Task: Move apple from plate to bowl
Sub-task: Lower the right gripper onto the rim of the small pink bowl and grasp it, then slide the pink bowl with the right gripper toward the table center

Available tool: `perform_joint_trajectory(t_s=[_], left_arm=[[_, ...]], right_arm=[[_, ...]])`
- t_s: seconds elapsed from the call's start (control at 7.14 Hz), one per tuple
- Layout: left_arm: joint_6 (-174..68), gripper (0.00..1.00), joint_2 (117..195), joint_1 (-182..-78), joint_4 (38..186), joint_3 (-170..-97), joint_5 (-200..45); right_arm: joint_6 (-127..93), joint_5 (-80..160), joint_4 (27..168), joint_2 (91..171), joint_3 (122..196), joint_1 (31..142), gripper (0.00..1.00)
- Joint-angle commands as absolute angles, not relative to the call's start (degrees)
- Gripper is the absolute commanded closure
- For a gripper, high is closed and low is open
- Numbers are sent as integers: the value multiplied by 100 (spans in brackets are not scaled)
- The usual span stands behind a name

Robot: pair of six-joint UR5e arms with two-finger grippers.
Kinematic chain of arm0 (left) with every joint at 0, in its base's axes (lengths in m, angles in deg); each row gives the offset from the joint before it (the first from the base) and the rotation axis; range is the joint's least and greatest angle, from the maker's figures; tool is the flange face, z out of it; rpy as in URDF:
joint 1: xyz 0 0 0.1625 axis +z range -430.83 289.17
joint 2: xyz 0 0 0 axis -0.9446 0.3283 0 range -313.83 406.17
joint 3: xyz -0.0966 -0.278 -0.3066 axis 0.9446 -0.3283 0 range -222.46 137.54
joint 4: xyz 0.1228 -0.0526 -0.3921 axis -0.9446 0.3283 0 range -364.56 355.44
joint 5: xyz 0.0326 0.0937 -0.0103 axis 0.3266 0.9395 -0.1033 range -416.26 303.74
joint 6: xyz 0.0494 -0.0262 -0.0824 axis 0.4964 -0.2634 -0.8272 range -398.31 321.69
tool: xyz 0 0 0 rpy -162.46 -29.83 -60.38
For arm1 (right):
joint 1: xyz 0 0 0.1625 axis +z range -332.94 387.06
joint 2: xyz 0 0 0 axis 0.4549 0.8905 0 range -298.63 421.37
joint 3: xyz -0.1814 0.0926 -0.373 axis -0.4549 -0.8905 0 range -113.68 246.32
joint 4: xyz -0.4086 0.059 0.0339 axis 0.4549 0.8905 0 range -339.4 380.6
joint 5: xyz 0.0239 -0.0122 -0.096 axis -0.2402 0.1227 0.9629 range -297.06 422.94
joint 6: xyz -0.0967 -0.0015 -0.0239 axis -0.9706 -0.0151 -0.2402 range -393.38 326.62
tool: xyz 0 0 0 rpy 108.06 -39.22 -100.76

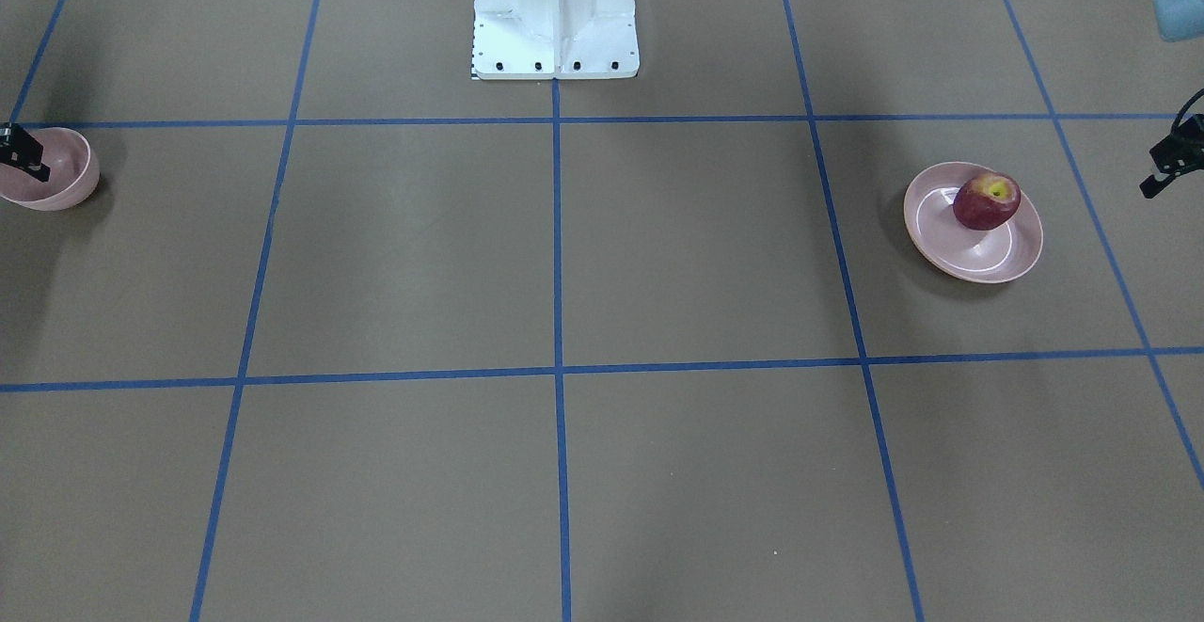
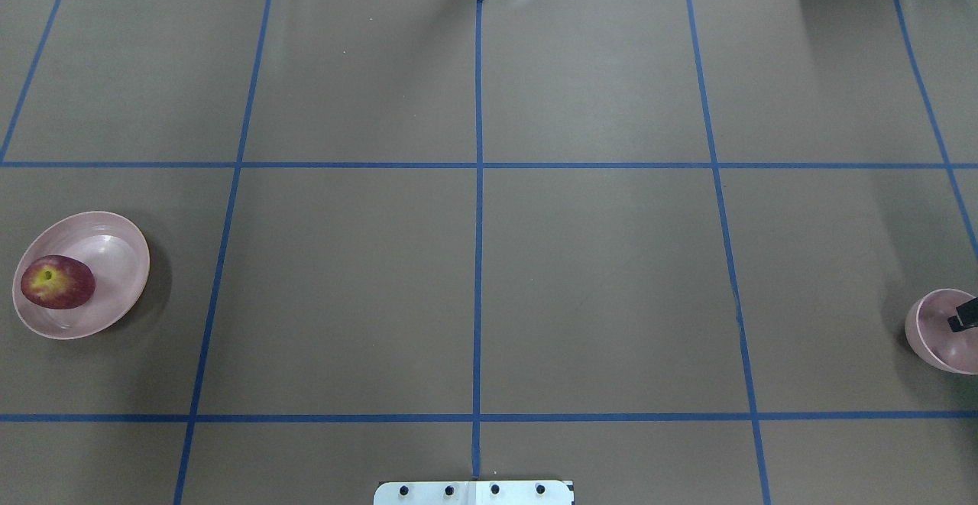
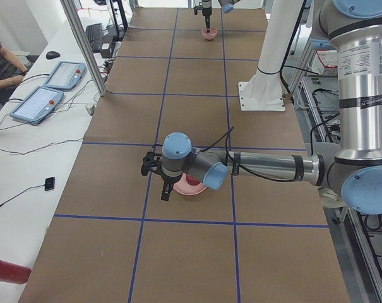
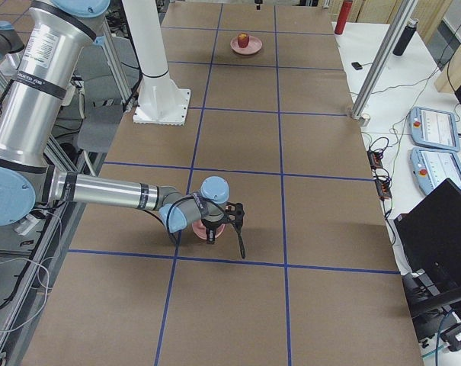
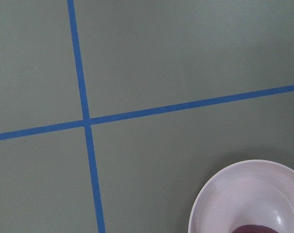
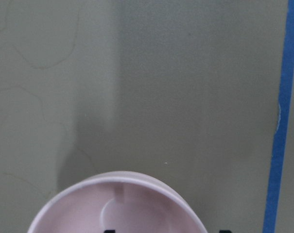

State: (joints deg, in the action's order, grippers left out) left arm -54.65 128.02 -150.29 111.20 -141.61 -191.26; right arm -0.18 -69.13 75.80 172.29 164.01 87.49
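The dark red apple lies on the wide pale pink plate, towards its rim; both show in the overhead view, the apple on the plate. My left gripper hovers beside the plate, apart from the apple, and its fingers look spread and empty in the exterior left view. The small deep pink bowl stands at the table's other end and is empty. My right gripper hangs over the bowl, open, with its fingertips apart.
Blue tape lines divide the brown table into squares. The white robot base stands at mid-table on the robot's side. Tablets and an operator are beyond the table's far edge.
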Motion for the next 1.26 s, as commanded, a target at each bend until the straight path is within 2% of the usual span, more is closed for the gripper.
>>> perform_joint_trajectory(t_s=[0.0,0.42,0.56,1.12], left_arm=[[-5465,2,12808,-15029,11120,-14160,-19126],[-5465,2,12826,-15029,11120,-14204,-19135],[-5465,2,12826,-15029,11120,-14196,-19135],[-5465,2,12843,-15029,11120,-14230,-19135]], right_arm=[[-24,-6925,7571,17220,16371,8744,100],[63,-7283,7632,17098,16730,8866,100],[229,-7564,7893,16688,16731,9059,100],[757,-7567,11063,13526,16661,9036,100]])
